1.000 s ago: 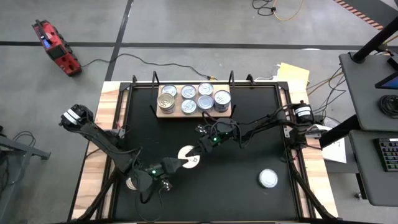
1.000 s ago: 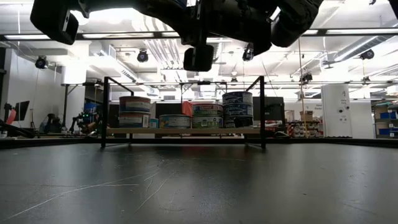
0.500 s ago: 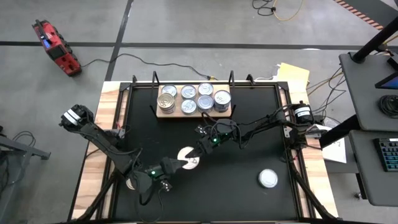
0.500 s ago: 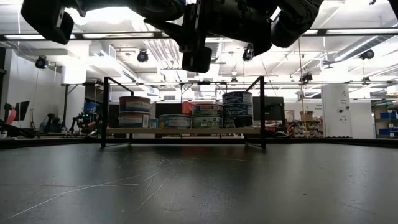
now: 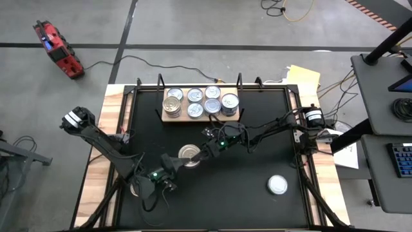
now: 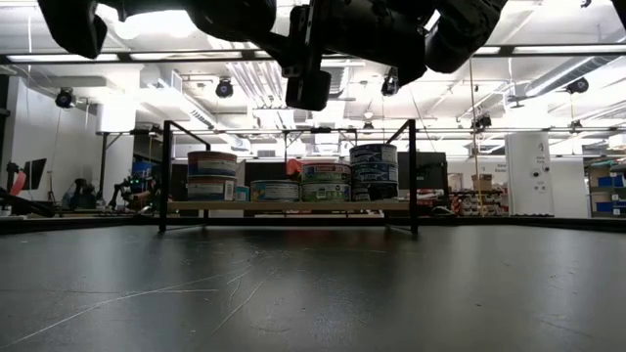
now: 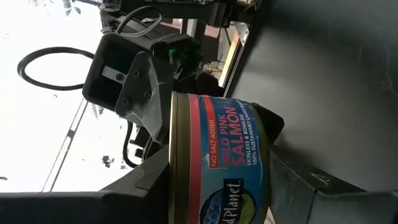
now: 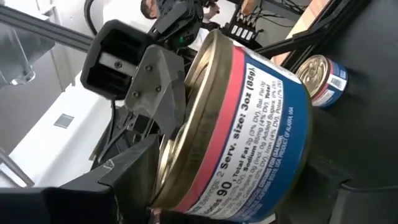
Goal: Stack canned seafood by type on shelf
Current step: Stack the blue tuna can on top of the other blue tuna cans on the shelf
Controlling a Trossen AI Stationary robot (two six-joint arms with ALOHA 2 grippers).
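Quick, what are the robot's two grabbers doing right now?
Left gripper: closed on the salmon can.
Right gripper: closed on the same can.

Gold-topped round salmon tin with blue-and-pink label (image 5: 188, 154) mid-frame, above the table. Silver-topped tins (image 5: 201, 102) stacked on light-brown wooden shelf board (image 5: 168, 117), upper centre. Lone silver-topped tin (image 5: 277, 185) lower right; another tin (image 5: 136, 189) lower left, partly hidden.

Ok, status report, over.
Left hand gripping salmon can above mid-table. Right hand at its other side. Nothing between it and shelf.
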